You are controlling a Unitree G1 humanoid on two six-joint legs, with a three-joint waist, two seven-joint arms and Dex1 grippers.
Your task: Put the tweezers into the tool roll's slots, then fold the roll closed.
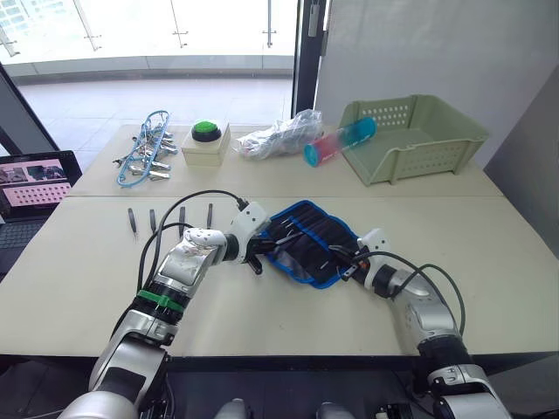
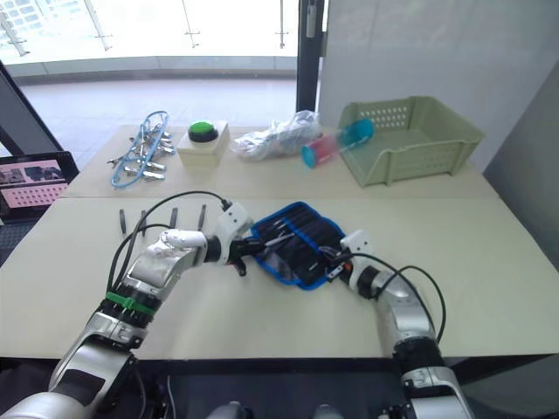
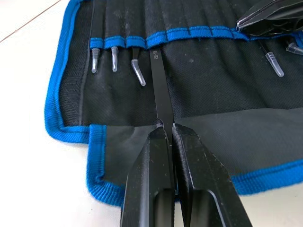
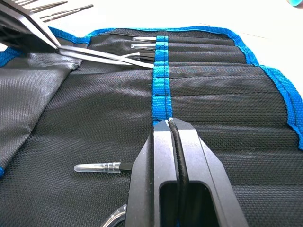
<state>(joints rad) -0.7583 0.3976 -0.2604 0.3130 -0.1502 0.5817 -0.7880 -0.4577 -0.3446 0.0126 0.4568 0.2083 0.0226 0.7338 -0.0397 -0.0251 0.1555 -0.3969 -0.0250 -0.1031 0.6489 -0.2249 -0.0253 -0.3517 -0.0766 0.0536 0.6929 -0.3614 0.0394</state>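
Note:
The tool roll (image 1: 312, 237) lies open mid-table, black with blue trim, its slots (image 3: 189, 35) running under a blue band. My left gripper (image 3: 165, 126) is at the roll's left edge, shut on one slim black pair of tweezers (image 3: 158, 90) whose tip sits at the mouth of a slot. Three capped tools (image 3: 113, 57) stand in the neighbouring slots. My right gripper (image 4: 169, 124) rests on the roll's right side, shut on its thin black strap (image 4: 178, 156). Several more tweezers (image 1: 152, 218) lie in a row on the table left of the roll.
On the far table stand a green basket (image 1: 419, 140), a blue and pink tube (image 1: 341, 141), a crumpled plastic bag (image 1: 279, 138), a green button box (image 1: 205, 144) and silver clips with blue cord (image 1: 144, 157). A screen (image 1: 35, 179) sits beyond the left edge.

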